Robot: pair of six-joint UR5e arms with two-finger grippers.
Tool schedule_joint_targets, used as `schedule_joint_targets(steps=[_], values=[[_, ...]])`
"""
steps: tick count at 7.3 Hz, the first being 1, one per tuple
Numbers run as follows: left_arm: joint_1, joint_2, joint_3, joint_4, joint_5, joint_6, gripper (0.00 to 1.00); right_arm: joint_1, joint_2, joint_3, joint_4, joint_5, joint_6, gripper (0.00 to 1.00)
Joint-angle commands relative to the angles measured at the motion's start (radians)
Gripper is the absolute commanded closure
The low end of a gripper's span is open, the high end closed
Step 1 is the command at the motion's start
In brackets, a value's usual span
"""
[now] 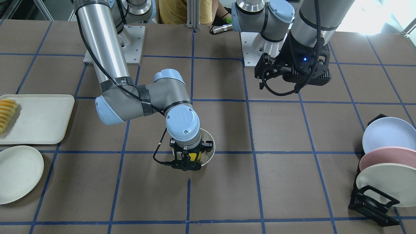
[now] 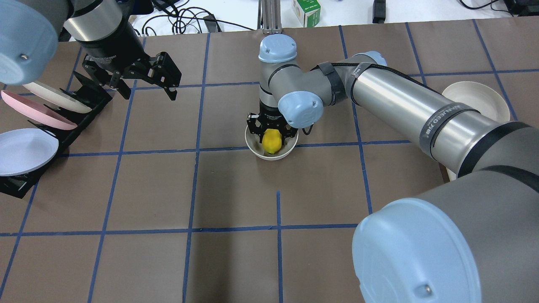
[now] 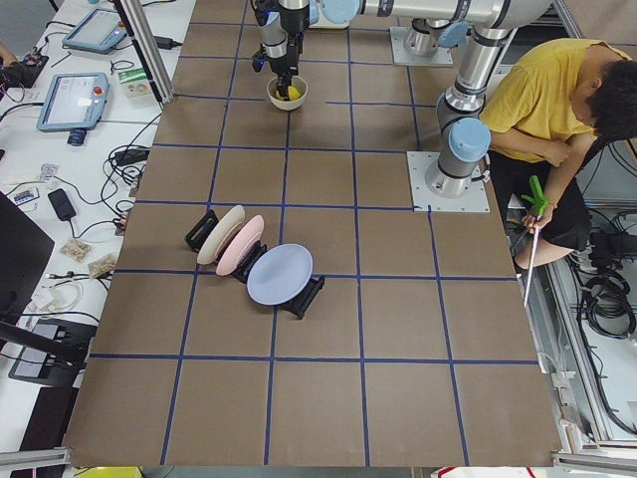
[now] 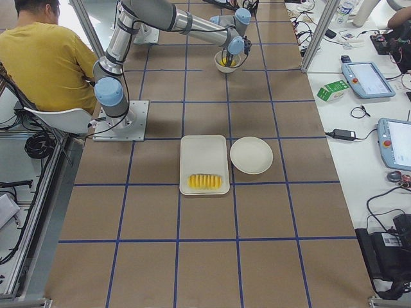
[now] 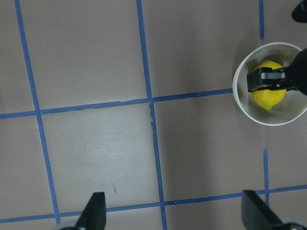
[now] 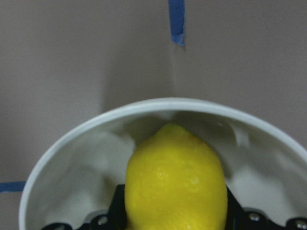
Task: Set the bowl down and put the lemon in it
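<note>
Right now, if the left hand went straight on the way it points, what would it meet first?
The left hand likely meets bare table by blue tape; the bowl lies aside.

Right arm: stretched far out, elbow bent, wrist vertical over the bowl. The right gripper points straight down inside the bowl's rim, fingers opening on both sides of the lemon.

Left arm: raised, well apart from the bowl on the robot's left. The left gripper points down, fingers spread wide.

Brown gridded table: bowl, tray, plate, dish rack.
</note>
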Motion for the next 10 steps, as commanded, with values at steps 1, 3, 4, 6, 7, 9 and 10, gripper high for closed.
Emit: schedule_joint_targets(steps=[1, 3, 4, 6, 7, 9, 10], values=[[-0.001, 0.004, 0.000, -0.003, 0.008, 0.000, 0.00, -0.002, -0.008, 0.000, -0.005, -0.005, 0.000, 0.00], [-0.003, 0.002, -0.001, -0.001, 0.011, 0.000, 0.00, -0.005, -0.078, 0.001, 0.012, -0.006, 0.000, 0.00], [-0.003, 0.004, -0.001, -0.001, 0.011, 0.000, 0.00, -0.023, -0.165, -0.003, 0.092, -0.017, -0.018, 0.00], [-0.007, -0.003, -0.001, 0.000, 0.008, -0.012, 0.00, -0.145, -0.314, -0.003, 0.278, -0.046, -0.087, 0.00], [-0.006, 0.002, -0.003, -0.001, 0.010, 0.000, 0.00, -0.229, -0.397, 0.001, 0.305, -0.048, -0.096, 0.00], [-0.006, 0.004, -0.003, -0.001, 0.010, 0.000, 0.00, -0.346, -0.462, -0.002, 0.394, -0.051, -0.140, 0.00], [-0.006, 0.004, -0.004, -0.001, 0.010, 0.000, 0.00, -0.360, -0.524, 0.013, 0.402, -0.052, -0.194, 0.00]])
